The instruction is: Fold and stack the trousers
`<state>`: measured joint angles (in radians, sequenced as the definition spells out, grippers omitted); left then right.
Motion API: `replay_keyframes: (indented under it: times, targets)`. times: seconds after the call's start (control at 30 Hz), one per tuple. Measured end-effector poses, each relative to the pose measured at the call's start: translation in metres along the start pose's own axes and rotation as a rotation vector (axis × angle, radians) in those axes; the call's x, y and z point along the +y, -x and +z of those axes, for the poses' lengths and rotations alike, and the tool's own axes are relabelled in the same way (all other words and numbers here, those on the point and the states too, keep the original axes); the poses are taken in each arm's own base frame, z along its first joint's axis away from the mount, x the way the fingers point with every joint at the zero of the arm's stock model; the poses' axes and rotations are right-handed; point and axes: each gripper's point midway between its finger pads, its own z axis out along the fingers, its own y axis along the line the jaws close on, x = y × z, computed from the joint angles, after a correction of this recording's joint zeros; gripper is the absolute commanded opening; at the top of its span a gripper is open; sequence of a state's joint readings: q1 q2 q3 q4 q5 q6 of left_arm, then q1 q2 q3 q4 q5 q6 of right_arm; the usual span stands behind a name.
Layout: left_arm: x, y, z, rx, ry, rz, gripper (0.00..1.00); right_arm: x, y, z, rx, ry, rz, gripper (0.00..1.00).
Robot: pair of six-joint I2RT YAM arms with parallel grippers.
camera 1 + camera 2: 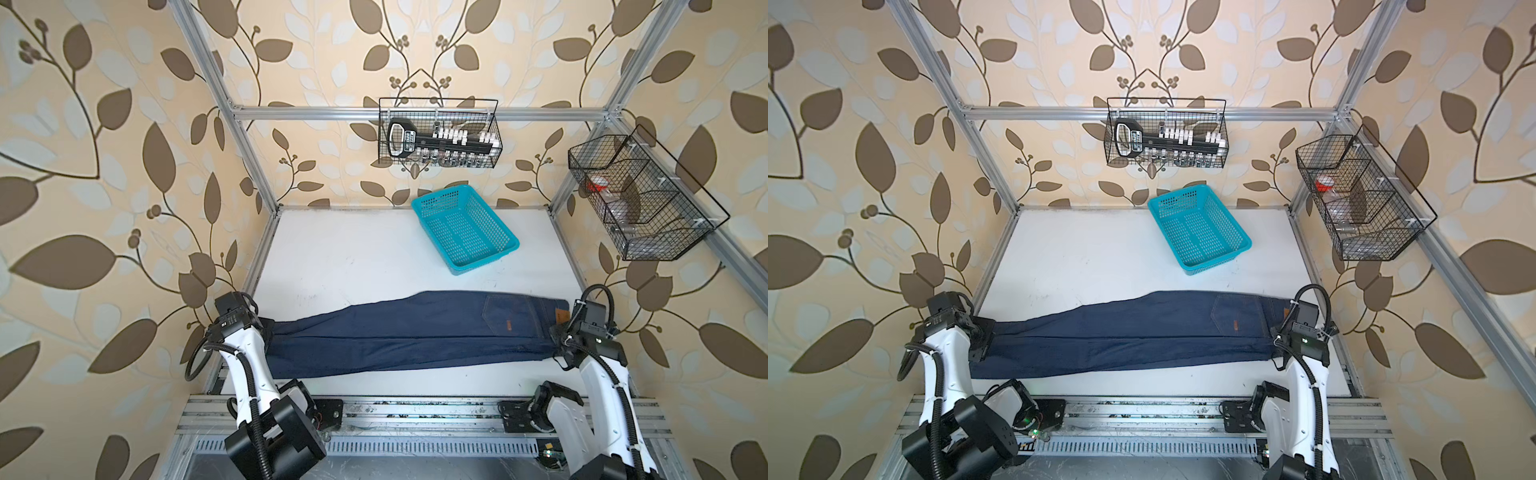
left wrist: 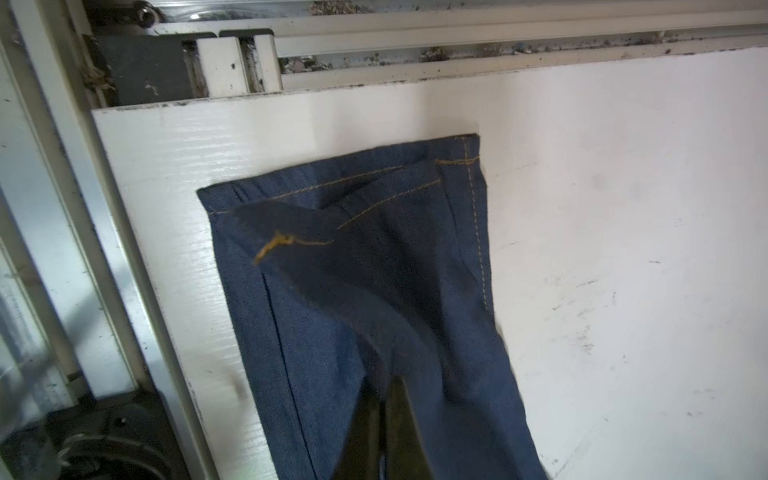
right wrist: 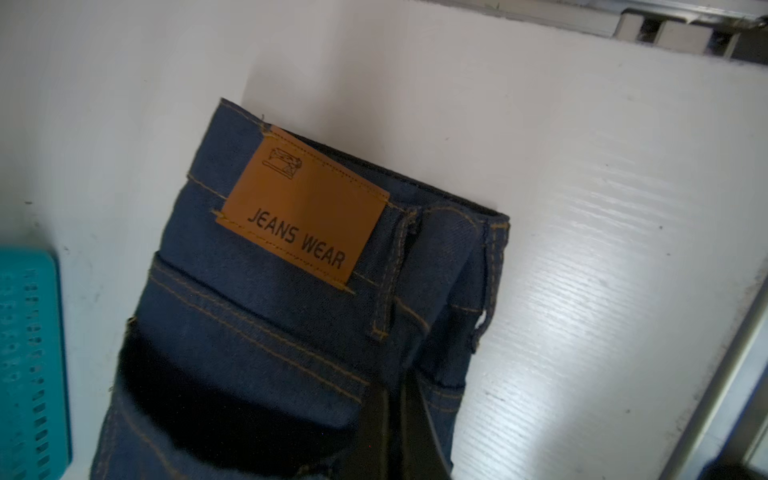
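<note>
the trousers [image 1: 415, 332] [image 1: 1121, 336] lie flat across the near part of the white bench [image 1: 353, 257], folded lengthwise with one leg on top of the other. the waist is at the right end and the hems at the left. orange-tan stitching runs along the seams and hems.

in the right wrist view a tan-brown patch [image 3: 303, 208] is sewn on the waistband. it reads "jeans wear" in dark capitals under a small line drawing of a sewing machine. in a top view the same patch [image 1: 562, 318] shows at the waist, and a small brown tab [image 1: 508, 325] sits on the back pocket; its writing is too small to read.

the left pincer [image 2: 386, 399] is closed on the trousers [image 2: 353, 291] a little in from the hems, and the cloth rises into it in a ridge. the right pincer [image 3: 397, 399] is closed on the trousers [image 3: 270, 332] at the waistband, near a belt loop.

a turquoise perforated basket [image 1: 442, 194] [image 1: 1177, 198] stands farther back on the bench, turned at an angle and apart from the trousers. its corner [image 3: 29, 353] shows in the right wrist view.

on the frame behind hangs a black wire basket [image 1: 440, 133] holding a black tool with a label that cannot be read. a second wire basket [image 1: 636, 199] hangs on the right rail.
</note>
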<state>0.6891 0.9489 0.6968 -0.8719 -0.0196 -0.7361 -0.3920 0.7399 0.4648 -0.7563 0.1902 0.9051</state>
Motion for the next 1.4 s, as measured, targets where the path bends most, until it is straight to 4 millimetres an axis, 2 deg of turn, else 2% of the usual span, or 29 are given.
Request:
replay_keyframes:
  times: [0.13,0.3,0.4,0.43,0.5,0.6,0.77,0.87,0.97,1.07,1.13,1.2,1.3,1.4]
  targets:
    - [0.009,-0.005,0.009,0.003,0.032,-0.041,0.00,-0.012,-0.010,0.009,0.023,-0.044,-0.014,0.10]
    - [0.032,-0.016,0.023,0.018,0.113,-0.114,0.00,-0.015,-0.004,0.005,-0.010,-0.072,-0.028,0.13]
    - [0.036,-0.013,0.022,-0.008,0.124,-0.167,0.00,-0.014,0.004,-0.003,-0.041,-0.084,-0.018,0.29]
    - [0.036,-0.012,0.022,-0.016,0.124,-0.179,0.00,-0.012,0.007,-0.006,-0.054,-0.083,-0.011,0.31]
    - [0.036,-0.011,0.021,-0.026,0.127,-0.193,0.09,-0.006,0.014,-0.013,-0.073,-0.071,-0.001,0.35]
    - [0.039,-0.009,0.021,-0.041,0.141,-0.204,0.21,0.003,0.027,-0.026,-0.107,-0.059,0.018,0.49]
    - [0.037,-0.002,0.013,-0.067,0.138,-0.213,0.34,0.019,0.049,-0.048,-0.177,-0.025,-0.007,0.54]
    - [0.021,0.007,0.003,-0.074,0.085,-0.204,0.47,0.035,0.058,-0.056,-0.199,0.020,-0.048,0.54]
    - [-0.004,0.012,-0.002,-0.044,-0.011,-0.182,0.56,0.059,0.059,-0.059,-0.207,0.085,-0.124,0.55]
    - [-0.023,0.005,0.002,0.014,-0.066,-0.139,0.60,0.083,0.046,-0.057,-0.176,0.153,-0.215,0.55]
    - [-0.032,-0.008,0.006,0.064,-0.071,-0.084,0.61,0.098,0.030,-0.055,-0.153,0.200,-0.283,0.56]
    - [-0.038,-0.019,0.007,0.088,-0.070,-0.031,0.62,0.104,0.010,-0.052,-0.128,0.228,-0.348,0.56]
    - [-0.043,-0.026,0.001,0.093,-0.078,0.017,0.64,0.100,-0.018,-0.038,-0.081,0.230,-0.422,0.56]
    - [-0.040,-0.015,-0.010,0.038,-0.052,0.031,0.66,0.084,-0.041,-0.019,-0.029,0.196,-0.474,0.56]
